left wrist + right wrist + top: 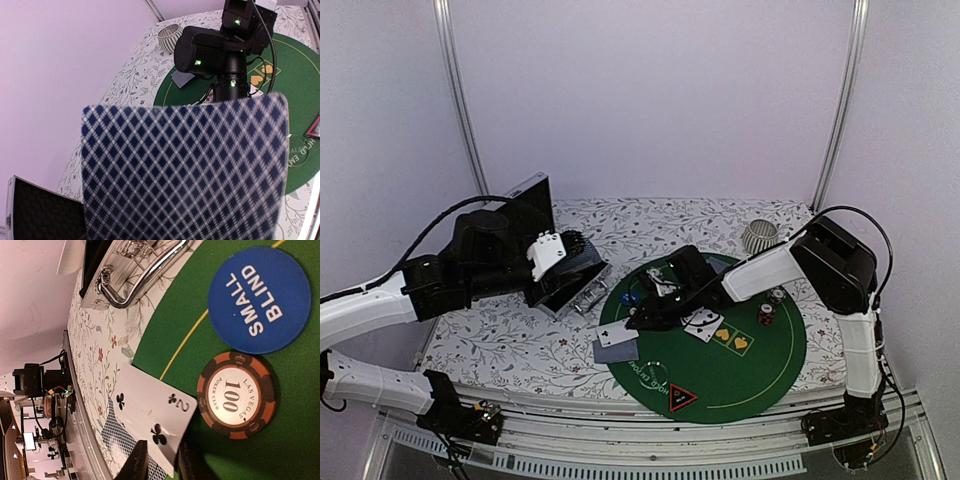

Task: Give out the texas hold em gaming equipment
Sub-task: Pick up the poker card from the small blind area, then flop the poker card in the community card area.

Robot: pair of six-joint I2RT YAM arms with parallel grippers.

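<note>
My left gripper [576, 258] hovers over the open aluminium case [578, 296]. It holds a blue-checked playing card [185, 170] that fills the left wrist view and hides the fingers. My right gripper [642, 318] is low over the left side of the round green mat [760, 375], closing on a two of clubs [150, 415] not yet gripped. A face-down card [116, 440] lies under it. Beside them lie a blue "small blind" disc [260, 300] and an orange-black 100 chip [236, 395]. A black red-edged triangle [681, 398] sits at the mat's near edge.
A grey-backed card [618, 346] lies on the mat's left edge and face-up cards [703, 322] at its middle. Small chip stacks [767, 312] stand to the right. The ribbed grey cup [758, 236] stands behind the mat. The case's handle [140, 275] is close to the right gripper.
</note>
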